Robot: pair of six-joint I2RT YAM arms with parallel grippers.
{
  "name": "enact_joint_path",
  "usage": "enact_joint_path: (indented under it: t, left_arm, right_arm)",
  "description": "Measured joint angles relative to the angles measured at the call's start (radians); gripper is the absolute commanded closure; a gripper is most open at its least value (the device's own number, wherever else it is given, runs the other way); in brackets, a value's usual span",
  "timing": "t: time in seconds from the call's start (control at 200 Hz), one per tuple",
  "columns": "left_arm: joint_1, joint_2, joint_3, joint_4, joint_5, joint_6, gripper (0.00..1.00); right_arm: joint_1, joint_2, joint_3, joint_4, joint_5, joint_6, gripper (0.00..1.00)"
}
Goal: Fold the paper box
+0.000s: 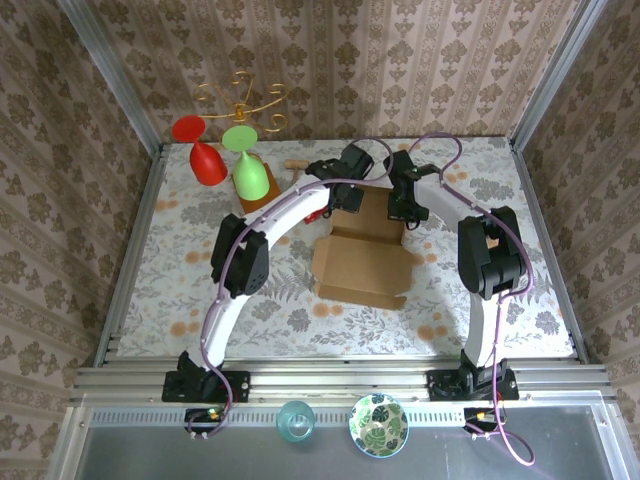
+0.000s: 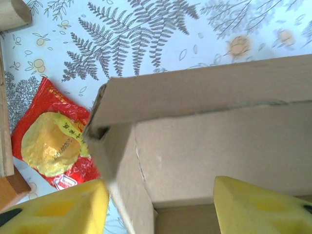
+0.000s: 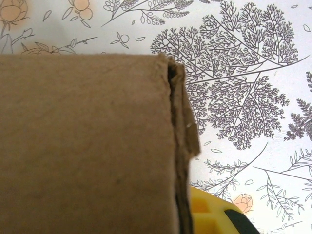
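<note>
The paper box (image 1: 365, 265) lies in the middle of the table, plain brown cardboard with its far walls raised. My left gripper (image 1: 345, 198) is at the box's far left corner. In the left wrist view its yellow fingers (image 2: 63, 209) stand wide apart, open, astride the box's side wall (image 2: 122, 185). My right gripper (image 1: 402, 208) is at the far right corner. In the right wrist view it (image 3: 183, 214) is shut on the doubled wall edge (image 3: 178, 146). One yellow finger (image 3: 214, 217) shows beside the cardboard; the other is hidden behind it.
A red-yellow packet (image 2: 53, 141) lies just left of the box, next to a wooden board (image 2: 9, 180). A red glass (image 1: 205, 158), a green glass (image 1: 248, 170) and a gold stand (image 1: 242, 98) are at the back left. A bowl (image 1: 378, 424) and a cup (image 1: 296, 420) sit by the near rail.
</note>
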Motion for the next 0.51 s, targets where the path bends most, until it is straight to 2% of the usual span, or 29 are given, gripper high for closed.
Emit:
enact_joint_path:
  t: [0.18, 0.36, 0.505]
  left_arm:
    - [0.0, -0.159, -0.087, -0.015, 0.035, -0.155, 0.5]
    - [0.005, -0.355, -0.171, -0.096, 0.08, -0.374, 0.5]
    - [0.001, -0.503, -0.405, -0.093, 0.154, -0.555, 0.42]
  right_arm:
    - [-0.035, 0.003, 0.008, -0.024, -0.047, 0.033, 1.0]
    - [-0.112, 0.023, 0.029, -0.072, -0.143, 0.071, 1.0]
    - [-0.168, 0.032, 0.032, -0.108, -0.212, 0.101, 1.0]
